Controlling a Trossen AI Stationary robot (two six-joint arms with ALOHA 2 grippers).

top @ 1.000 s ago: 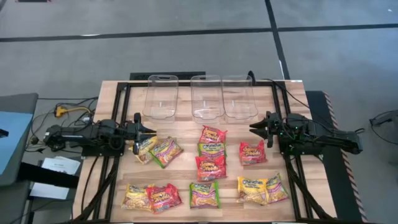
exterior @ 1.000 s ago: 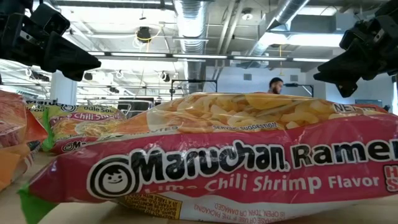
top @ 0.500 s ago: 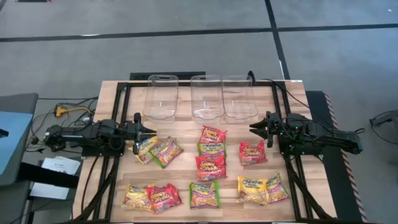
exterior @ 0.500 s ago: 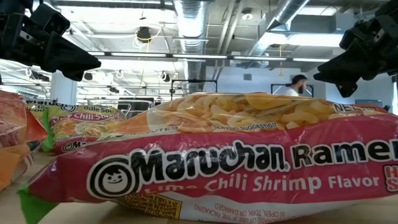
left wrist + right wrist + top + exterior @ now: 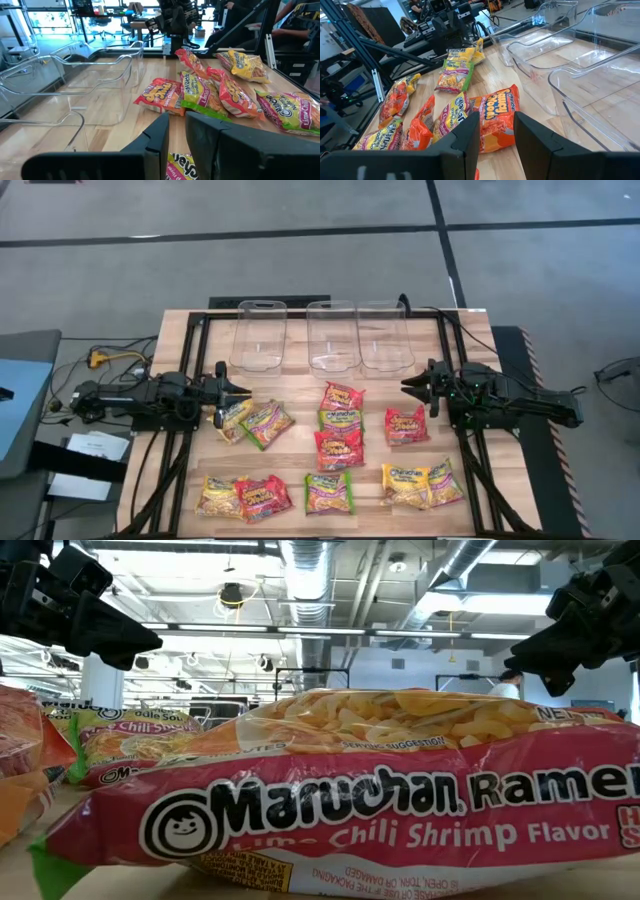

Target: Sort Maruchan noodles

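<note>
- At the table's (image 5: pixel 175 320) left edge the left gripper (image 5: pixel 244 391) hovers just beside a yellow packet (image 5: pixel 233 418); fingers nearly closed with a thin gap, nothing held.
- At the right edge the right gripper (image 5: pixel 405 387) sits near a red packet (image 5: pixel 406 425), fingers partly apart, nothing between them.
- Change over the last second: none on the table. Both arms and every packet sit exactly where they were; only a person in the room behind walked across the low view. Read: sorting not started, arms idle or paused before the first pick.
- Maruchan and other noodles (image 5: pixel 338 425) all lie loose on the wood: a middle cluster, a green one (image 5: pixel 267 424) beside the yellow one, a row along the near edge.
- Three clear bins (image 5: pixel 323 335) at the far edge, nothing in them.
- Readable text: the closest packet (image 5: pixel 350 800) in the low view says "Maruchan Ramen", "Lime Chili Shrimp Flavor", "serving suggestion"; the one behind it (image 5: pixel 130 735) shows "Chili".
- Wrist views: "Lime Chili" on a green-edged packet (image 5: pixel 290 111).
</note>
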